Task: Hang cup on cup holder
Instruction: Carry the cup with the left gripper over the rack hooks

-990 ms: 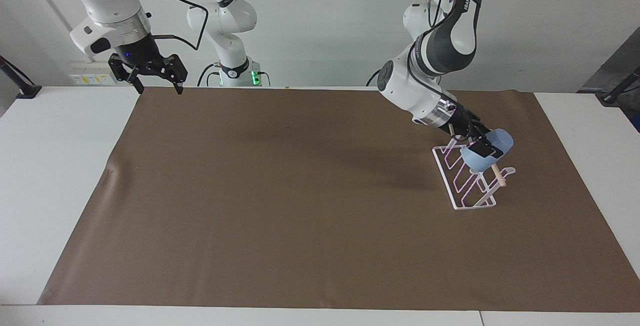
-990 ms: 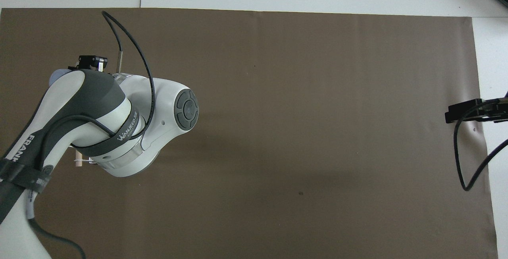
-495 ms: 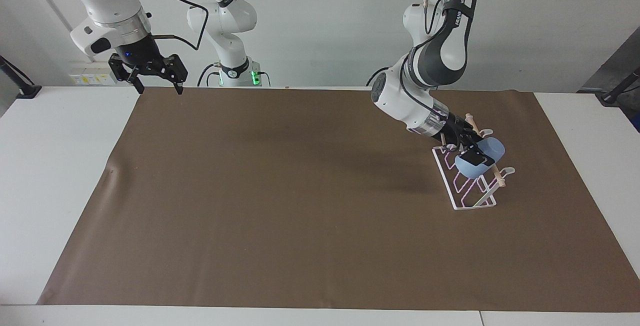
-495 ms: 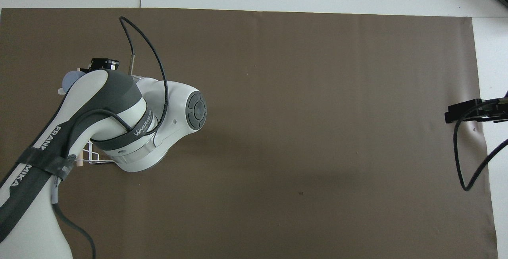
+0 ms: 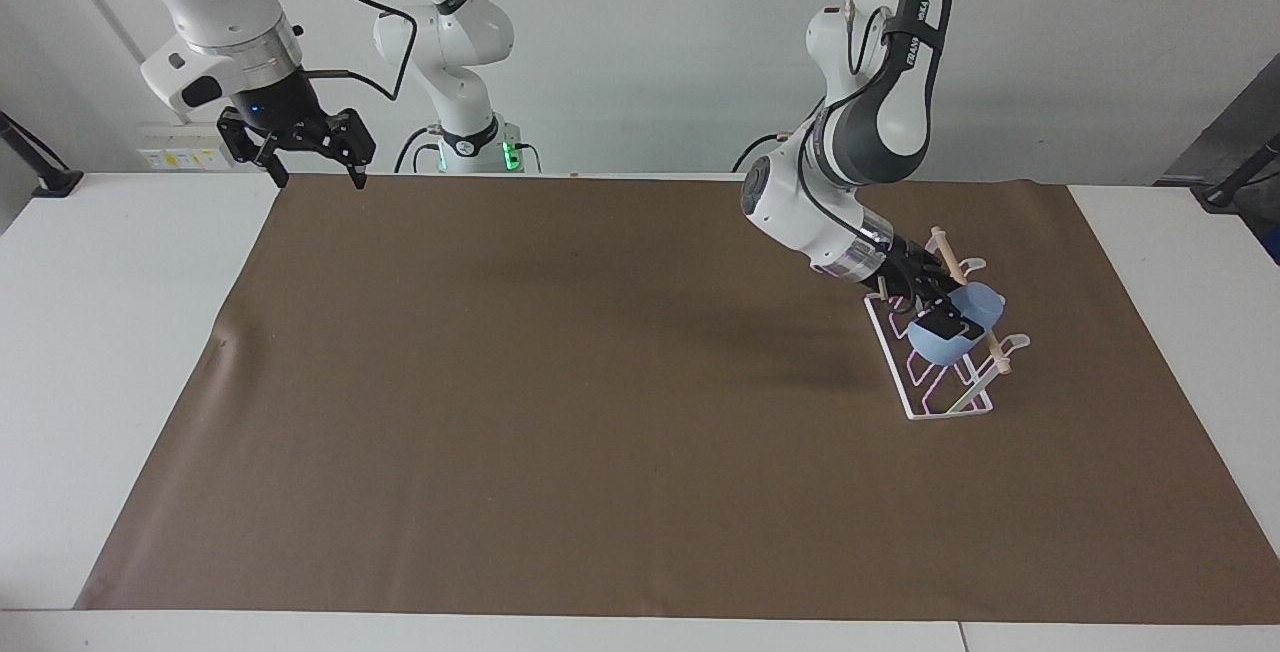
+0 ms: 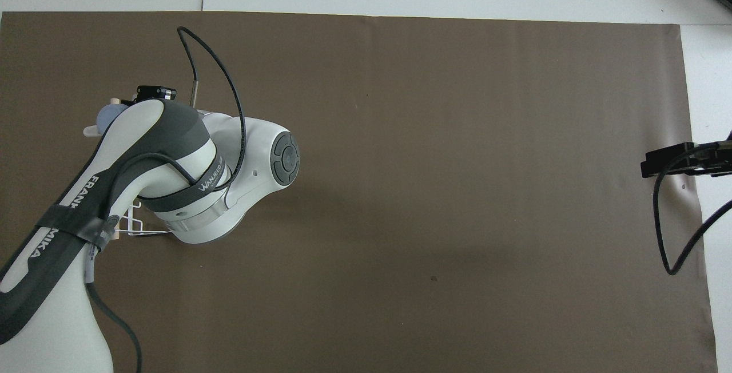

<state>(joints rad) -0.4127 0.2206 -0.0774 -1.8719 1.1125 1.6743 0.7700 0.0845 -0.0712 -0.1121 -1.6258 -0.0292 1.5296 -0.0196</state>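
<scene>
A light-blue cup (image 5: 928, 343) hangs tilted in my left gripper (image 5: 957, 324), which is shut on it. It sits low among the slanted prongs of the white wire cup holder (image 5: 935, 394), against the wooden dowel (image 5: 997, 352). I cannot tell whether a prong is inside the cup. From overhead, my left arm covers most of this; only a sliver of the cup (image 6: 107, 114) and a corner of the cup holder (image 6: 136, 227) show. My right gripper (image 5: 312, 170) waits open over the side edge of the mat at the right arm's end; its tip (image 6: 675, 160) also shows from overhead.
A brown mat (image 5: 560, 382) covers most of the white table (image 5: 100, 332). The cup holder stands on it toward the left arm's end. A black cable (image 6: 229, 87) loops off the left wrist.
My left gripper has lowered the cup onto the cup holder's prongs, and the arm has drawn back a little. The dowel's end nearer the robots now shows. The right arm has not moved.
</scene>
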